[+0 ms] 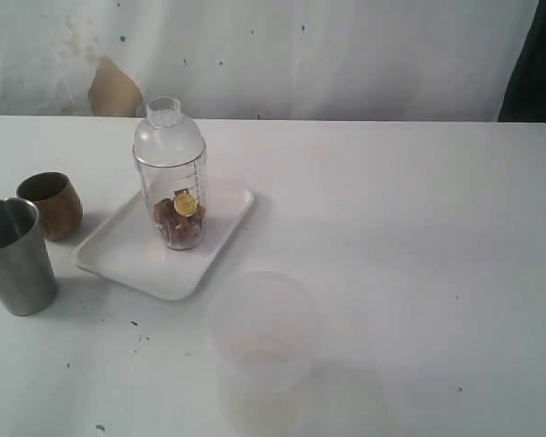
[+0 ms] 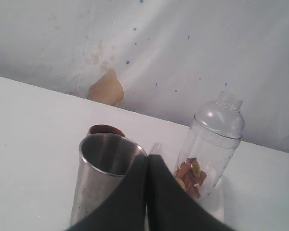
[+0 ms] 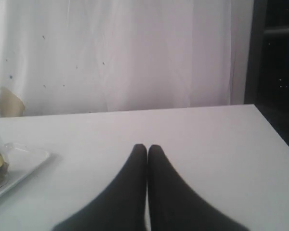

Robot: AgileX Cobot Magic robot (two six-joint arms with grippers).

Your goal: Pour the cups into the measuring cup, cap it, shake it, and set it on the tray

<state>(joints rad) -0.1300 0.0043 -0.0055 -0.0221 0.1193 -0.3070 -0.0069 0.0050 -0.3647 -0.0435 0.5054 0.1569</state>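
Capped measuring cup stands on the tray, both claws closed on nothing

At far left the stainless-steel tumbler (image 1: pixel 16 255) stands upright on the white table (image 1: pixel 419 237), the brown wooden cup (image 1: pixel 51 205) just behind it; next the white tray (image 1: pixel 127 255) carries the clear measuring cup (image 1: pixel 171 173), upright, domed lid (image 1: pixel 167 137) on, brown chunks and gold discs (image 1: pixel 179 217) at its bottom; a frosted tub (image 1: pixel 262 350) sits in front; the left gripper (image 2: pixel 147 159) and the right gripper (image 3: pixel 147 147) have fingers pressed together, empty
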